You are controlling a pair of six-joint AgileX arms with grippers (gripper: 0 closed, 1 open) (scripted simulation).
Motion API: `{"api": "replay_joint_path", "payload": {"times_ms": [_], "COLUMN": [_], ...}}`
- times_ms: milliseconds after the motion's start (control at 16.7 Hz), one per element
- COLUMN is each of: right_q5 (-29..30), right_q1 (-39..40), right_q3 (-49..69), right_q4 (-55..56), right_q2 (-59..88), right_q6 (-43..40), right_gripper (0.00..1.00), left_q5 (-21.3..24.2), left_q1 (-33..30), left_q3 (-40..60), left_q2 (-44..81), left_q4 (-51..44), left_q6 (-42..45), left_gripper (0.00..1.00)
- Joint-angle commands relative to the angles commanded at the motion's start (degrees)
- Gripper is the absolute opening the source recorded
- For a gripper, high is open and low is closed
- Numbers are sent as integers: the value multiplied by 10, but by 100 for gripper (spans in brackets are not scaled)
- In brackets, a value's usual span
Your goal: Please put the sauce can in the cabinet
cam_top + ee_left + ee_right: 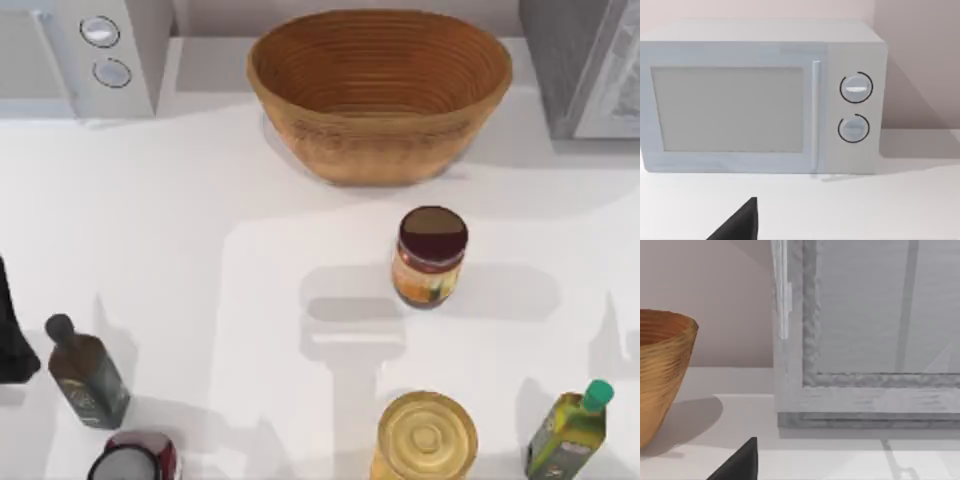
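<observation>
While bowl-side, sauce can seemingly upright.

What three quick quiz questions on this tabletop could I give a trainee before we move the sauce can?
1. True or false: the short sauce can with the maroon lid and orange label already sits inside the grey cabinet with the pale framed front.
2. Multiple choice: what stands directly behind the sauce can in the top view? A) white microwave with two round knobs B) woven brown basket C) green-capped oil bottle
3. Fill in: the wide gold-topped can stands at the table's ____ edge in the top view.

Key: 1 false, it stands upright on the white table; 2 B; 3 near.
</observation>
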Motion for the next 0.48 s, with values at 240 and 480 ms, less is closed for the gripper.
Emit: {"api": "replay_joint_path", "payload": {"times_ms": [240,480], "right_q5": [-11,-74], "right_q1": [0,3], "right_q3": [7,51], "right_q4": [3,21], "right_q2": [17,115], "right_q6": [-6,-45], "right_gripper": [100,100], "left_q5": [0,0], "left_q1": [0,0], "left_q3": [0,0], "left_q2": [0,0], "left_q4": [0,0], "left_q6": [0,0], "left_gripper": [100,100]}}
